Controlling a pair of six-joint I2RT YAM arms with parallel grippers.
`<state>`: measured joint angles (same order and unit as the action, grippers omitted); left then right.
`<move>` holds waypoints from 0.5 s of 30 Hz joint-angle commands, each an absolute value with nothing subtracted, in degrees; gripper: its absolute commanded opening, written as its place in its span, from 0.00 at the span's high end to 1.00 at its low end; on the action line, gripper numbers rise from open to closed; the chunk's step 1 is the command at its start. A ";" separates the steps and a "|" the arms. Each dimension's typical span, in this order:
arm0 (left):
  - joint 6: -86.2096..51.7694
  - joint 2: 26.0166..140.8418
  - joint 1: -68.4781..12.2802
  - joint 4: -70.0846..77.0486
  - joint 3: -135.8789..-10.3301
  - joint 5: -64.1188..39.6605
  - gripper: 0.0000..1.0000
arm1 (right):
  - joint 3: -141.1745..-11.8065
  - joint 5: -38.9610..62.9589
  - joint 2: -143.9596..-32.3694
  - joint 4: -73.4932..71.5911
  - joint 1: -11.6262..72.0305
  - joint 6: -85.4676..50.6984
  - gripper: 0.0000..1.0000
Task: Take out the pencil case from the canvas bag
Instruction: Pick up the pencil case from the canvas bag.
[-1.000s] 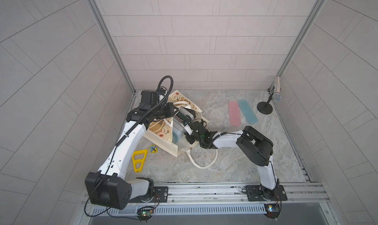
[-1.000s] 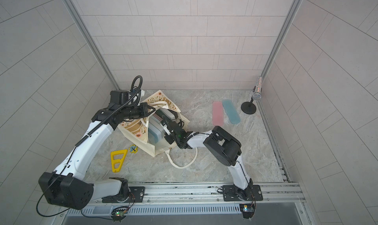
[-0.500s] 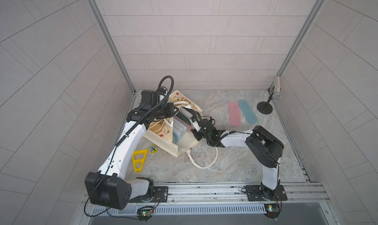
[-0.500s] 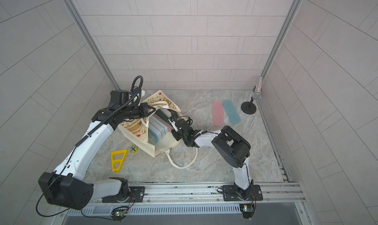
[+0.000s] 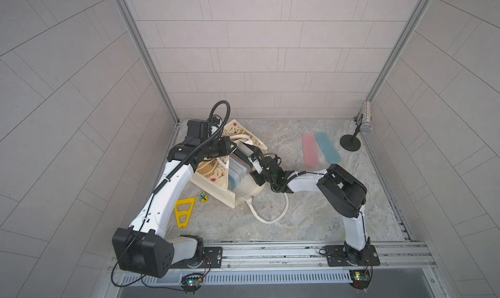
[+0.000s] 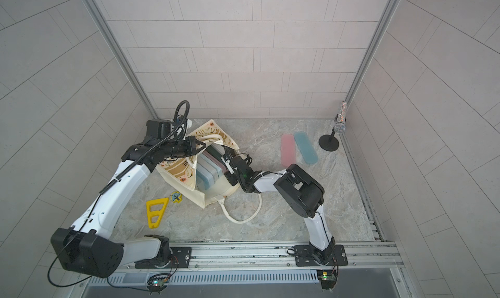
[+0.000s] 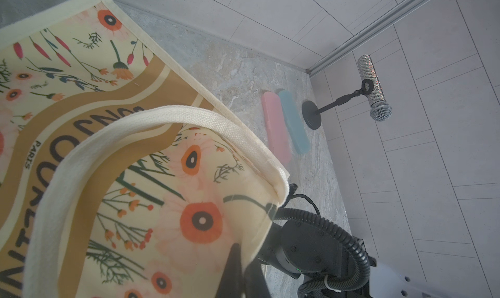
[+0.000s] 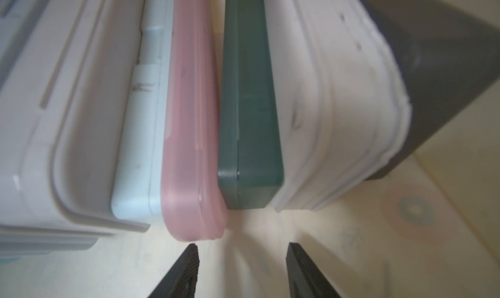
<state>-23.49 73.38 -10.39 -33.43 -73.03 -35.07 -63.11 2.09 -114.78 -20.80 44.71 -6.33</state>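
Inside canvas bag point(image 5: 243, 192), dark green pencil case point(image 8: 249, 120) sits wedged between pink case point(image 8: 189, 147) and white case point(image 8: 324, 120); right gripper point(image 8: 242, 245) spread, empty, faces it; left gripper point(image 7: 236, 264) clamps bag edge. Print reads "PARIS".

Canvas bag point(image 7: 200, 223): matt woven cloth with a flat printed face, its handle point(image 7: 167, 115) a coarse ribbed cream webbing. Cases inside, all smooth plastic: pink case point(image 8: 189, 147) frosted and translucent, dark green case point(image 8: 249, 120) opaque with a dull sheen, white case point(image 8: 324, 107) matt. Table point(image 5: 297, 215): grey marbled stone-look top, low sheen; microphone point(image 7: 372, 85) with a glittering studded barrel and a metal mesh head.
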 commanded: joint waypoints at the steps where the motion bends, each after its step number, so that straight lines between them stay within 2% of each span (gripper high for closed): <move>1: -23.38 71.36 -11.04 -30.32 -74.29 -38.93 1.00 | -62.31 3.08 -112.89 -21.72 44.74 -7.41 0.44; 7: -23.38 70.67 -11.08 -30.38 -74.03 -38.48 1.00 | -65.28 5.71 -114.91 -21.01 44.83 -7.58 0.41; 15: -23.40 70.83 -11.07 -30.51 -74.09 -38.66 1.00 | -67.58 5.15 -116.59 -20.07 44.74 -7.73 0.43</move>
